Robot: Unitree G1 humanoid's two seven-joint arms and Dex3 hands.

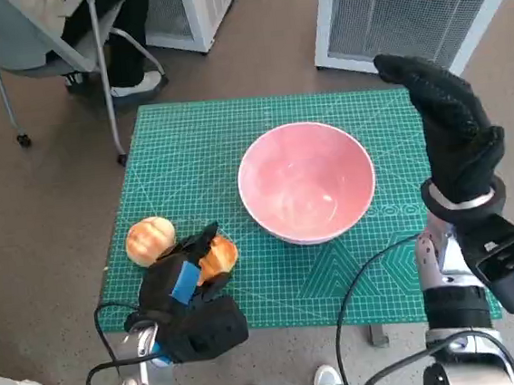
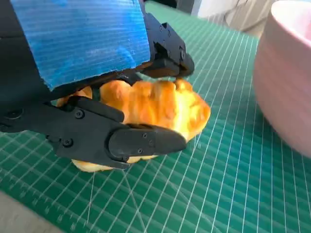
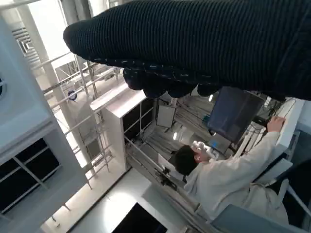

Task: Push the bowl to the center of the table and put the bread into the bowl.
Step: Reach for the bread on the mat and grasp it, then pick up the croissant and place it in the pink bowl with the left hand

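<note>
A pink bowl [image 1: 306, 181] stands near the middle of the green cutting mat [image 1: 189, 144]; its side shows in the left wrist view [image 2: 286, 82]. My left hand [image 1: 186, 286] grips a golden bread piece [image 1: 219, 255] low over the mat's front left part; the black fingers [image 2: 141, 141] wrap the bread [image 2: 160, 104] from both sides. A second round bun [image 1: 150, 240] lies just left of that hand. My right hand [image 1: 446, 124] is raised to the right of the bowl, fingers straight and holding nothing; the glove [image 3: 204, 43] points up at the ceiling.
A chair [image 1: 52, 48] with a seated person's legs stands beyond the table's far left corner. A white grilled unit [image 1: 412, 9] sits on the floor at the far right. A person [image 3: 228, 179] at a desk shows in the right wrist view.
</note>
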